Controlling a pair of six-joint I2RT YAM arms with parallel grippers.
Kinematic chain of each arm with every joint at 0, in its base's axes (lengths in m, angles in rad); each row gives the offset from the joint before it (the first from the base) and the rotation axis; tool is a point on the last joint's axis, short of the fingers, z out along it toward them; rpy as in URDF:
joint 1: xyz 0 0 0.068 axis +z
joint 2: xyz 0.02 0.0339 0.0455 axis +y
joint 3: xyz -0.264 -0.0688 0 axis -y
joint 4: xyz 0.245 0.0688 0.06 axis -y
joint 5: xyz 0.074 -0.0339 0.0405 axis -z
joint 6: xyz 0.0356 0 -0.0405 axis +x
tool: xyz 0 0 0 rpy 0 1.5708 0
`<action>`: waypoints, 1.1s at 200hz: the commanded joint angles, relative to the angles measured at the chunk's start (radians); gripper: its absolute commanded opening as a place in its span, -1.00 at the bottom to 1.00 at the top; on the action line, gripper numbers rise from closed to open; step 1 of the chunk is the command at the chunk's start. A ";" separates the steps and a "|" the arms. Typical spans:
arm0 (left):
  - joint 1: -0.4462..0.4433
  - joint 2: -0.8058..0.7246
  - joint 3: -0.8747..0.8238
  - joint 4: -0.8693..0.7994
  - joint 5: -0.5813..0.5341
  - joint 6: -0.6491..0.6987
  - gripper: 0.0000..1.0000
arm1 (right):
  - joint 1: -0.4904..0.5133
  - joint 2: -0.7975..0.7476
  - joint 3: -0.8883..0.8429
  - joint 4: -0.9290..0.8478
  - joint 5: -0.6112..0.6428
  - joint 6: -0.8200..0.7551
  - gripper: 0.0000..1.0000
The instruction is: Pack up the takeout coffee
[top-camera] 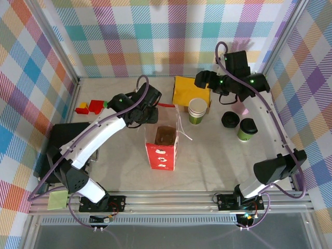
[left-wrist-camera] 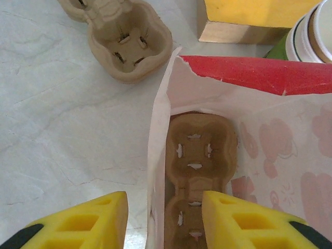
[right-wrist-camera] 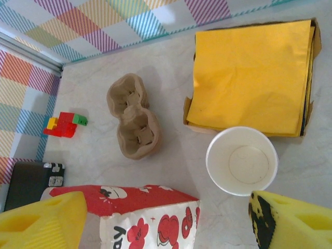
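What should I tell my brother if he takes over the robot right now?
Left gripper: open, straddling the paper bag's wall.
Right gripper: open, empty, hovering near the cup stack.
Takeout coffee: lidded, on the table right of the bag, untouched.
Done: a cup carrier sits in the bag.
Left: grasp the coffee and set it in the carrier.
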 commanded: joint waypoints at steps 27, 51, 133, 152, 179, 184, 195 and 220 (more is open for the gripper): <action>0.022 0.022 0.019 -0.001 -0.004 0.021 -0.38 | -0.026 -0.071 -0.079 -0.002 -0.018 0.028 0.63; 0.022 0.010 0.011 0.001 -0.021 0.016 -0.57 | -0.044 -0.089 -0.112 -0.013 -0.016 0.045 0.63; -0.006 -0.039 0.003 -0.007 -0.051 -0.124 -0.92 | -0.226 -0.247 -0.318 -0.159 0.181 0.176 0.68; -0.018 -0.049 0.011 -0.014 -0.060 -0.154 -0.97 | -0.268 -0.273 -0.363 -0.176 0.211 0.158 0.68; -0.023 -0.064 -0.003 -0.011 -0.050 -0.178 -0.99 | -0.331 -0.267 -0.408 -0.223 0.242 0.135 0.70; -0.023 -0.066 -0.009 -0.011 -0.045 -0.177 -0.99 | -0.342 -0.264 -0.418 -0.227 0.247 0.130 0.71; -0.022 -0.072 -0.023 0.000 -0.034 -0.175 -1.00 | -0.364 -0.261 -0.444 -0.219 0.244 0.103 0.74; -0.023 -0.087 -0.056 0.039 0.002 -0.164 -1.00 | -0.399 -0.244 -0.482 -0.165 0.238 0.042 0.84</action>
